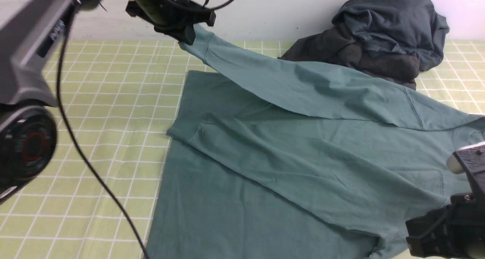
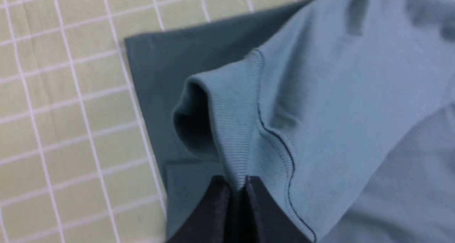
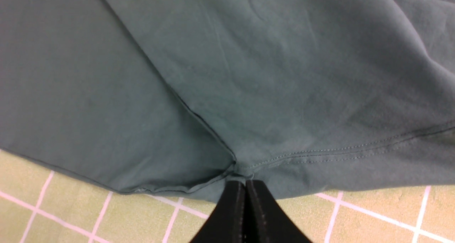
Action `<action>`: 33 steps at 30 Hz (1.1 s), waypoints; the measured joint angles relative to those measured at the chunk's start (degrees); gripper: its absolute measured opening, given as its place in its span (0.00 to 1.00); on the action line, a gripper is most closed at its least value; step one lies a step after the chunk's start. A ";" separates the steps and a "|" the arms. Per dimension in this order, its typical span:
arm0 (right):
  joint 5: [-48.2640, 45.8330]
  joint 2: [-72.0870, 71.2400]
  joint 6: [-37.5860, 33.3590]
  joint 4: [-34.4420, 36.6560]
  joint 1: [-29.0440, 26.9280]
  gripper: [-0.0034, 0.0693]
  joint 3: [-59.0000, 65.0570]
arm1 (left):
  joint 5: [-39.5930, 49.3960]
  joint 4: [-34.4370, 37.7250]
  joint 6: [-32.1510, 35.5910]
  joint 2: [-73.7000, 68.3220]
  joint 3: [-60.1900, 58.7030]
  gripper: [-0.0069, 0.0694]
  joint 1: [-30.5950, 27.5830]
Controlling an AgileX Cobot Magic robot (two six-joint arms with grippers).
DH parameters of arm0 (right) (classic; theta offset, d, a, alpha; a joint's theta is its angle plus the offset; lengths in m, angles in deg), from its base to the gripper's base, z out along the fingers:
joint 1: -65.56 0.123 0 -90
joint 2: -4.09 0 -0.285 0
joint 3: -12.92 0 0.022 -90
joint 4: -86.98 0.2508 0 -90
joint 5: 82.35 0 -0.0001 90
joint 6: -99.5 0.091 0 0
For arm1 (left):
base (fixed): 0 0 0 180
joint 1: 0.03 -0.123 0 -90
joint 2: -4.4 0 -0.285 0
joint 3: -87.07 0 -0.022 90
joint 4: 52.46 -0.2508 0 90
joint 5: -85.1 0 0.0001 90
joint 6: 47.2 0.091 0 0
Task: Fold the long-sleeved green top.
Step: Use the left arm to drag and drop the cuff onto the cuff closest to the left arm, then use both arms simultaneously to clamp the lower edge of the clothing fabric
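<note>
At 4 o'clock in the front view, closest to the lens, the right tool [image 1: 413, 238] sits low at the near edge of the green long-sleeved top [image 1: 288, 149]. Its wrist view shows the jaws pressed together on the stitched hem, the cloth puckering toward the tips. The top lies spread over the counter [image 1: 113, 99], from the centre out to 3 o'clock and down to 6. Its sleeve [image 1: 303, 84] rises off the body toward 11 o'clock. There the left tool [image 1: 186, 37] holds it in the air, jaws closed tight on the ribbed cuff [image 2: 231, 122].

The frame's corner cuts off the right tool's body, and the top's right side runs out of view at 3 o'clock. The neck cannot be made out.

The left arm [image 1: 26, 62], blurred, fills 9 o'clock, and a black cable [image 1: 87, 160] hangs from it across the checked counter cloth. A dark heap of clothes [image 1: 382, 35] sits at 1 o'clock against the wall, just behind the top's far edge.
</note>
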 joint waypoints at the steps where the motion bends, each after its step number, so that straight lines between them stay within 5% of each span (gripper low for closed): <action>1: -0.05 -0.16 0.00 0.00 0.00 0.03 0.00 | 0.00 -0.11 0.00 2.51 -3.81 0.11 0.64; 9: -0.36 -1.52 0.00 0.00 0.00 0.03 0.00 | 0.22 -0.22 0.00 13.22 -33.58 0.12 2.78; 15: -0.43 -1.69 0.00 0.00 0.00 0.03 0.00 | -0.24 -1.49 0.00 13.28 -45.08 0.19 2.78; 24: -1.28 -1.79 0.00 1.00 0.00 0.03 0.00 | -1.52 -3.03 3.52 19.51 -52.62 0.59 6.41; 27: -1.32 -1.79 0.00 1.56 0.00 0.03 0.00 | -1.59 -3.09 7.18 23.33 -59.02 0.62 9.98; 33: -1.32 -1.79 -0.14 3.05 0.00 0.03 0.00 | -16.12 -5.42 29.45 27.17 -78.00 0.63 18.56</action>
